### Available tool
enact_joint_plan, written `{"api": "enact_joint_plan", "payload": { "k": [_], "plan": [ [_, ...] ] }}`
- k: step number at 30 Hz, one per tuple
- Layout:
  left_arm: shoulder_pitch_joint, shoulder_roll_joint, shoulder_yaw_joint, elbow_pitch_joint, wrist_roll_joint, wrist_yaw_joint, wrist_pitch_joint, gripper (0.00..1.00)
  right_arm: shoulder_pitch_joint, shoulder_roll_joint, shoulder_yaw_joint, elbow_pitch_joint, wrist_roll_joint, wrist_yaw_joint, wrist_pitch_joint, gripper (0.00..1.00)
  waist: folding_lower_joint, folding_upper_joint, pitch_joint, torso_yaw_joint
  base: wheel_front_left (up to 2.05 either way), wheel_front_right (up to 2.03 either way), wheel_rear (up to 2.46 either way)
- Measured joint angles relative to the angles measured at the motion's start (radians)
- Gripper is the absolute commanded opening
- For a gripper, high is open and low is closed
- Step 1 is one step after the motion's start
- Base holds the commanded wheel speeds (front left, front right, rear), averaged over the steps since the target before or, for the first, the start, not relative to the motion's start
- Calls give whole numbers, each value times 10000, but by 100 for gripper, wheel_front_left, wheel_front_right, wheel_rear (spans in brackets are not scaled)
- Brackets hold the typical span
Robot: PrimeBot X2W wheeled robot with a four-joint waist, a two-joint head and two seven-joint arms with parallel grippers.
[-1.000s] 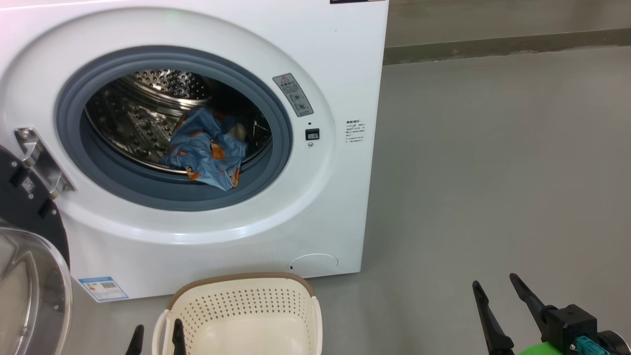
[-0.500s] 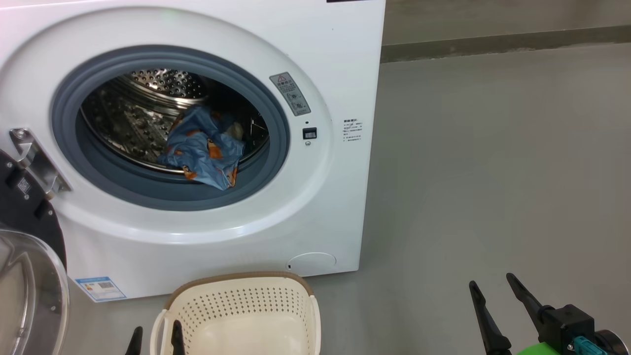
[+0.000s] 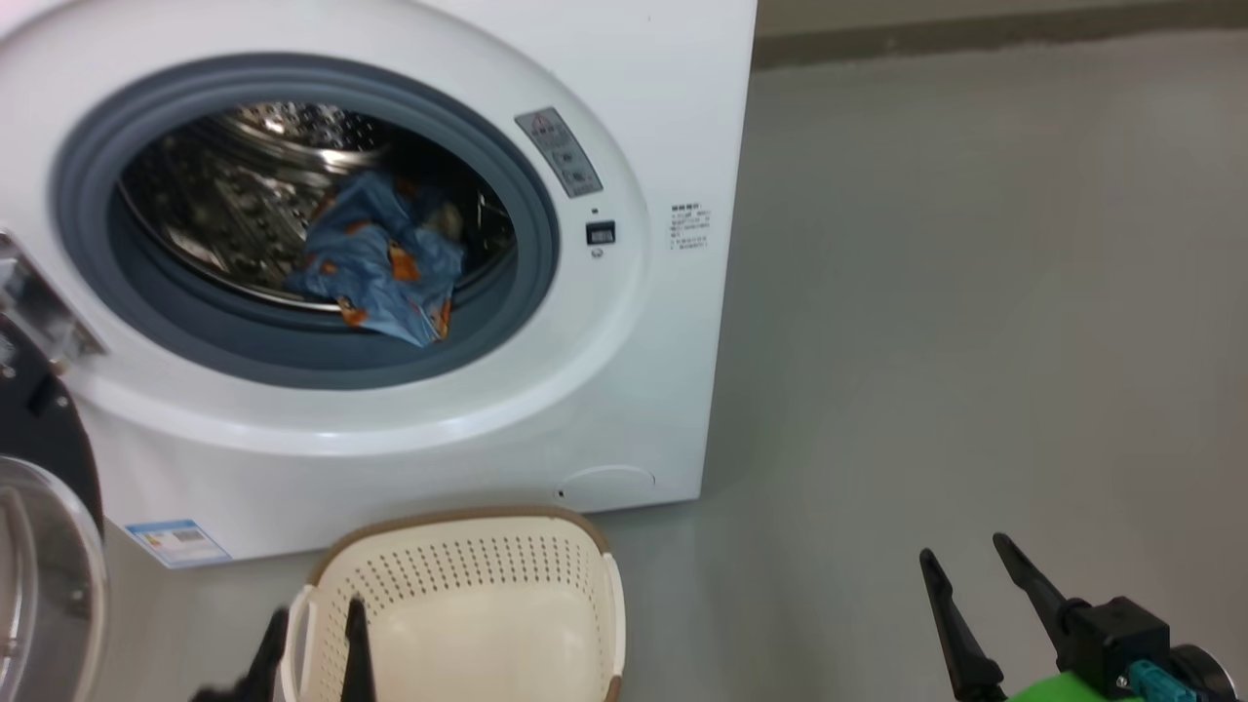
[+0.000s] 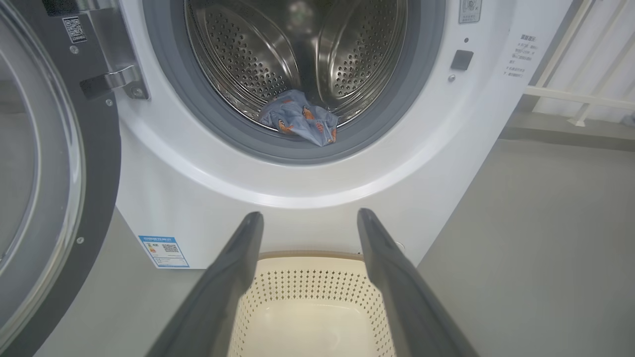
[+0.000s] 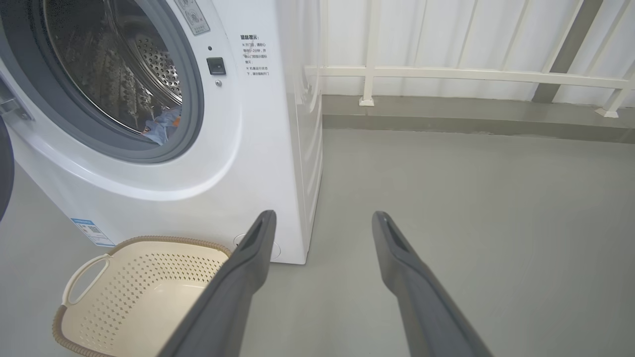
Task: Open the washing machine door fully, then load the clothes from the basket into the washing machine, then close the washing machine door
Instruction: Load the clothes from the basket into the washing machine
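My left claw hangs with its two fingers spread wide and nothing between them, over the near left edge of the basket; I cannot tell whether a finger touches the rim. From that claw the clothes lie at twelve o'clock, well apart, bundled low in the drum of the washing machine with one corner drooping onto the grey gasket. The washing machine door stands swung open at nine o'clock of my left claw, its glass bowl facing out. My right claw is also spread wide and holds nothing, above bare grey floor. From it the basket sits at nine o'clock and the clothes at ten o'clock, far off.
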Motion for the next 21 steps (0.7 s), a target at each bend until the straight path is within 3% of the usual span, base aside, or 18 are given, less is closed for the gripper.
{"api": "enact_joint_plan", "payload": {
  "k": [11, 21],
  "plan": [
    [-3171, 297, -67, 1260, -169, -543, 1267, 100, -1125, 36, 35, 12, 107, 0, -384, 100, 2, 0, 1569, -346, 0, 0, 0],
    [-6414, 1388, 94, 2558, -150, -895, 2863, 100, -2352, 138, 318, 719, 491, 0, -1262, 100, 3, 0, 3241, -908, 0, 0, 0]
  ]
}}
